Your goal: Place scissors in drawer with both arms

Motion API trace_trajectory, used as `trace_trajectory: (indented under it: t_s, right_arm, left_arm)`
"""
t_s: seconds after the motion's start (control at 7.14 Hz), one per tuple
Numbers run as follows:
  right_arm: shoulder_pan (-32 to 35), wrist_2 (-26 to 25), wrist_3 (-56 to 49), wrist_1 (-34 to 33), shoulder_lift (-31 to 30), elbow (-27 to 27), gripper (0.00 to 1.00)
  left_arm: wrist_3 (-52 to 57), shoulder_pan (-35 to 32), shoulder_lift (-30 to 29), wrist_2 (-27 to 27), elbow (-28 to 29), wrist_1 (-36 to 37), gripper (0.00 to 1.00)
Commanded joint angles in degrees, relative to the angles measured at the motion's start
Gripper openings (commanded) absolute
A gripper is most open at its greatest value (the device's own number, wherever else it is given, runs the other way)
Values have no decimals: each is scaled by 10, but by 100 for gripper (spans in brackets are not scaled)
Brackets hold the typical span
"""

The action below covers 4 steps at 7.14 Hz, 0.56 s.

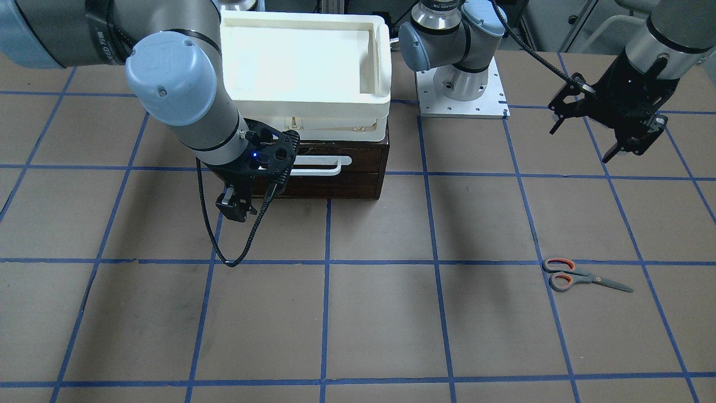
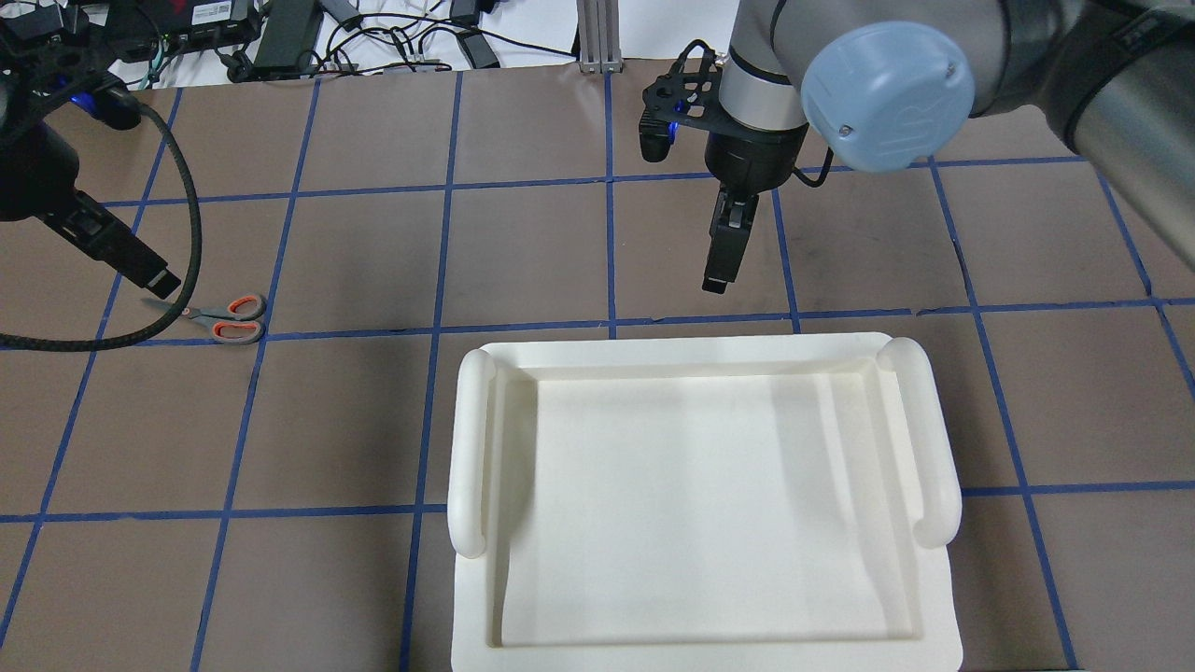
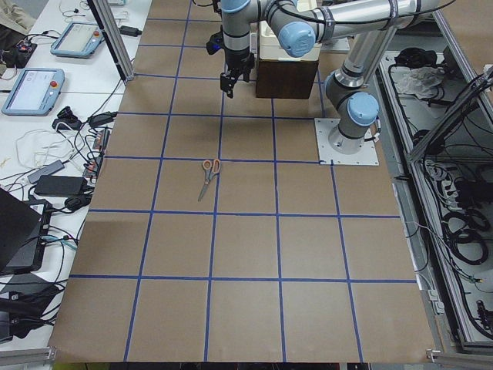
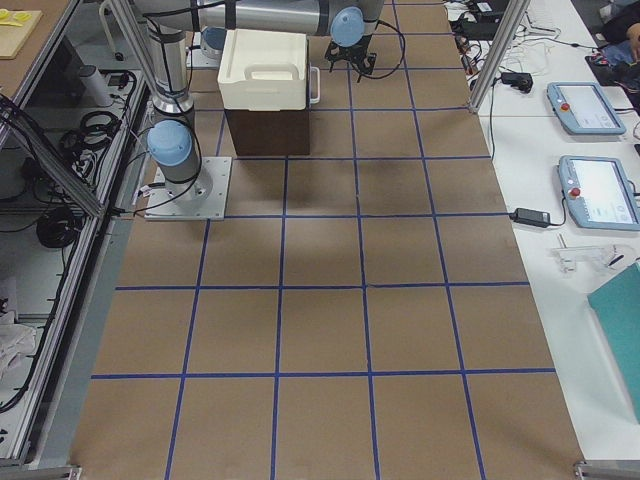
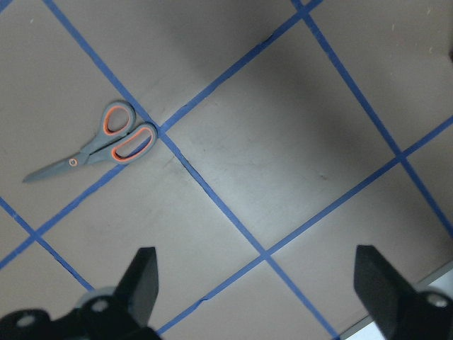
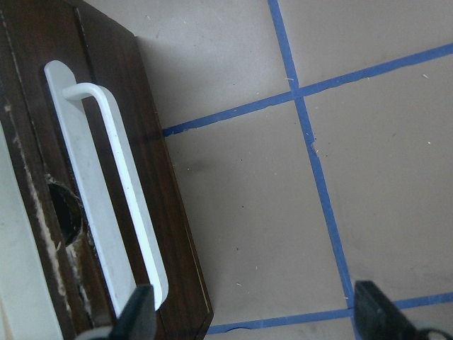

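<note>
The scissors [image 1: 582, 277] lie flat on the brown table, grey handles lined with orange; they also show in the overhead view [image 2: 224, 317] and the left wrist view [image 5: 99, 142]. My left gripper [image 1: 623, 148] hovers above the table near them, open and empty [image 5: 262, 297]. The dark brown drawer [image 1: 347, 184] is shut, its white bar handle [image 1: 319, 164] facing out. My right gripper [image 1: 249, 201] hangs just in front of the handle's end, open and empty [image 6: 255, 319]. The right wrist view shows the drawer front [image 6: 152, 163] and the handle [image 6: 106, 212].
A cream-white plastic tray [image 1: 305, 103] sits on top of the drawer box and hides it in the overhead view [image 2: 471, 448]. The left arm's base plate [image 1: 461, 103] stands beside the box. Blue tape lines grid the table.
</note>
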Motion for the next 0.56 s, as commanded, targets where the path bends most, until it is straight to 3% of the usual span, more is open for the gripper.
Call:
trace_trajectory:
  t_s: [0.0, 0.42]
  right_arm:
    - [25, -1, -27, 2, 39, -17, 97]
    - [48, -11, -87, 15, 59, -26, 93]
  left_arm:
    - [169, 8, -31, 4, -19, 46, 98]
    - [363, 49, -103, 3, -19, 125, 98]
